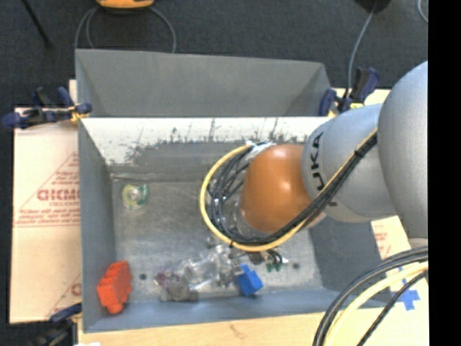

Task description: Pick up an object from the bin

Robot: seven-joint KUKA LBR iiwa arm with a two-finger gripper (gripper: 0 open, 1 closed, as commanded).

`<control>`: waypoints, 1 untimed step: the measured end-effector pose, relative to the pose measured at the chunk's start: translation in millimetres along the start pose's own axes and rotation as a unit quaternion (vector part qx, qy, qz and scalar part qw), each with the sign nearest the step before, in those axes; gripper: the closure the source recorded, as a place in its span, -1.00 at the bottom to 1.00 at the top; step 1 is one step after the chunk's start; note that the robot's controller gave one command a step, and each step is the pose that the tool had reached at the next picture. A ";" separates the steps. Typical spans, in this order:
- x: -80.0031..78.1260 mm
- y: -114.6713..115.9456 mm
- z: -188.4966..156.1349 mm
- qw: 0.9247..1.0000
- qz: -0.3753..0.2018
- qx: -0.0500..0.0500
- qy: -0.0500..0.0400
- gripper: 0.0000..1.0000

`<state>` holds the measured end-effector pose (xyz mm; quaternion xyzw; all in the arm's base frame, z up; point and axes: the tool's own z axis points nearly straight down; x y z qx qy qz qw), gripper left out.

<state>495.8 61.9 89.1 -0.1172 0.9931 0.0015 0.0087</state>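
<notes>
our gripper (220, 255) hangs over a heap of clear and grey scraps (189, 274) at the grey metal bin's (94, 215) near wall, beside a small blue plastic block (248, 281). we cannot tell its opening. we should centre on one piece and descend straight.

- A small blue plastic block (248, 281) lies tilted on the floor of the grey metal bin (95, 215), close to its lower wall and right of the middle.
- Just left of it, a heap of clear and grey plastic bits (189, 276) sprawls along that wall; one bit looks purplish, though it's hard to tell.
- A chunky orange-red plastic piece (114, 287) sits in the lower left corner, well apart from the heap.
- A clear round thing with a green tint (134, 194) lies alone near the left wall.
</notes>
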 end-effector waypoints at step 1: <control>-1.0 8.3 -117.8 1.000 -0.002 0.002 0.005 1.00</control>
